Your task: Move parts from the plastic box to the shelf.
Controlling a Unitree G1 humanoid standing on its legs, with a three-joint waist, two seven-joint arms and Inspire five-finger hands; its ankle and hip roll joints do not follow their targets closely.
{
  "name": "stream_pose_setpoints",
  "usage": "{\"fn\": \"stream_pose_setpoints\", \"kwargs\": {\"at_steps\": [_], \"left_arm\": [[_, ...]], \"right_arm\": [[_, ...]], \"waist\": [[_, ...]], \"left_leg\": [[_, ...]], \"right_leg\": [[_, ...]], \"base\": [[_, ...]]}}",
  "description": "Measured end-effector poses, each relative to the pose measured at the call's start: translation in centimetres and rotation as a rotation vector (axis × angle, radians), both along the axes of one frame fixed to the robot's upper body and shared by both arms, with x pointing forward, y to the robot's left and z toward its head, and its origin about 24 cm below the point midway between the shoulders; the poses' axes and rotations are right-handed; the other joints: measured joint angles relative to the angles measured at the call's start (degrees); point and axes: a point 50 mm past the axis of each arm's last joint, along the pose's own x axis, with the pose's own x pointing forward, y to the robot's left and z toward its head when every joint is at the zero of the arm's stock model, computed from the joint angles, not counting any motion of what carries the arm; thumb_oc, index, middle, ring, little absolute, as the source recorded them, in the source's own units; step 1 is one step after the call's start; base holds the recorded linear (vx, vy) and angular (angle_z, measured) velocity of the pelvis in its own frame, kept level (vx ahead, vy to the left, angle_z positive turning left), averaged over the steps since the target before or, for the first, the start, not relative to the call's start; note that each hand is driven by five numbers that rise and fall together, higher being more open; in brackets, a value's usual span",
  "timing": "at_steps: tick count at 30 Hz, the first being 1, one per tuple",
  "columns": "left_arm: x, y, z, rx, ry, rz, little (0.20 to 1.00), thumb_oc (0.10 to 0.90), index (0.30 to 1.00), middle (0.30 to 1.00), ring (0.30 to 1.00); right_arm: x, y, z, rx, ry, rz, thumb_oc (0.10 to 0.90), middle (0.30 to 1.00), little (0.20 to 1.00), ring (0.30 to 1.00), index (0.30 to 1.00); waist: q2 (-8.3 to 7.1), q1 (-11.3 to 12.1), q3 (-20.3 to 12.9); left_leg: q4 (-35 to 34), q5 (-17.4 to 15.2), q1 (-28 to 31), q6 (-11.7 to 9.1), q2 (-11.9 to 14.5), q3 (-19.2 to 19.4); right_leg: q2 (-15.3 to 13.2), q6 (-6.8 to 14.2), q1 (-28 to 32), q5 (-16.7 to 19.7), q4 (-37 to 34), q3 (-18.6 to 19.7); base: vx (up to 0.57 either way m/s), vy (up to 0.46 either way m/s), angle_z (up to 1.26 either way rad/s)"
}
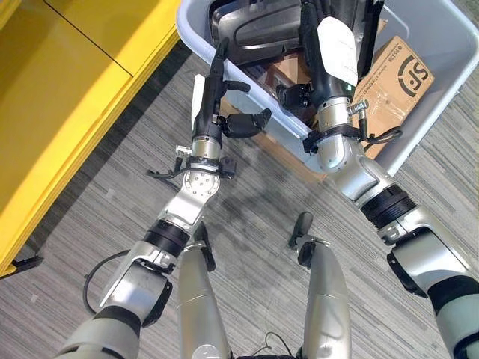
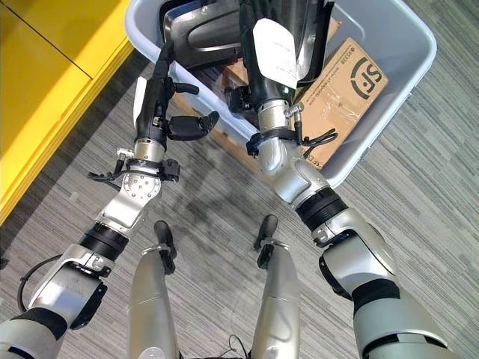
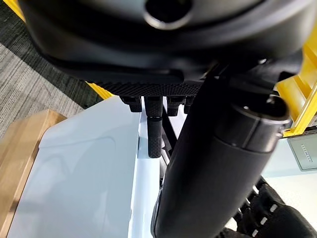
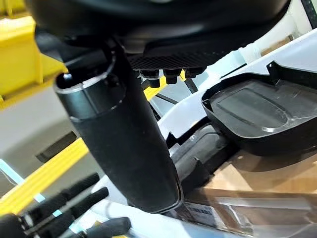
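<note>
The parts are in the grey plastic box (image 2: 397, 90) on the floor, straight ahead of both arms, and the nearest one, a black moulded part (image 2: 206, 30) with a glossy curved shell, lies at the box's near-left corner with its long axis running roughly across the robot's front, left to right. The right hand (image 2: 262, 45) is already inside the box, above that part and beside a brown cardboard carton (image 2: 348, 82) (its fingers are spread open). The left hand (image 1: 217, 90) stands outside, just at the box's near wall, with its fingers straight and pointing up toward the rim and its thumb (image 1: 247, 123) sticking out sideways, holding nothing. So the right hand is clearly the nearer one to the part, while the left has to clear the rim before it can help. The yellow shelf (image 1: 67, 112) lies well off to the robot's left, on the left arm's side.
</note>
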Motion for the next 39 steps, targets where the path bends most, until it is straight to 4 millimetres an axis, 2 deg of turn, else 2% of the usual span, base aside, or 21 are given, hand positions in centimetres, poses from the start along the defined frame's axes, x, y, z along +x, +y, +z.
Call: {"fn": "stream_pose_setpoints", "kwargs": {"at_steps": [7,13,23,29,39], "left_arm": [[-0.1,0.2,-0.5,-0.008,0.012,0.006,1.0,0.9,1.0,1.0,1.0],[-0.1,0.7,-0.4,-0.025,0.009,0.026,1.0,0.9,1.0,1.0,1.0],[-0.1,0.6,-0.6,-0.037,0.008,0.035,1.0,0.9,1.0,1.0,1.0],[-0.1,0.6,-0.6,-0.038,0.008,0.034,1.0,0.9,1.0,1.0,1.0],[-0.1,0.2,-0.3,-0.03,0.002,0.019,1.0,0.9,1.0,1.0,1.0]], "right_arm": [[0.1,-1.7,-0.4,0.077,-0.003,-0.08,0.9,1.0,1.0,1.0,1.0],[0.2,-3.5,-0.1,0.158,-0.029,-0.177,0.9,1.0,1.0,1.0,1.0],[1.2,-5.2,-1.2,0.162,0.011,-0.288,0.9,1.0,1.0,1.0,1.0],[1.5,-5.1,-1.1,0.116,0.007,-0.315,0.9,1.0,1.0,1.0,1.0],[1.8,-3.6,0.9,0.006,-0.05,-0.326,0.9,1.0,1.0,1.0,1.0]], "waist": [[-0.06,-0.2,0.0],[-0.06,-1.4,0.0],[-0.05,-1.4,0.0],[-0.04,-1.3,0.0],[-0.01,-0.6,0.0]], "left_leg": [[-0.5,0.0,1.0,0.0,-0.1,1.0],[-0.9,0.0,1.3,0.0,-0.1,1.5],[-1.8,0.0,2.0,0.1,-0.1,2.3],[-1.9,0.0,2.0,0.1,-0.1,2.3],[-2.8,0.3,1.8,-0.3,-0.2,2.2]], "right_leg": [[0.0,0.1,0.0,0.0,-0.1,0.9],[0.0,0.2,0.0,0.1,-0.5,1.1],[0.1,0.2,0.0,0.1,-0.8,1.4],[0.1,0.3,0.0,0.2,-0.9,1.4],[0.0,0.3,-0.3,0.2,-1.3,1.1]], "base": [[0.0,0.023,-0.03],[0.0,0.018,-0.01],[0.0,0.005,-0.01],[0.0,0.0,0.0],[0.0,0.0,0.0]]}}
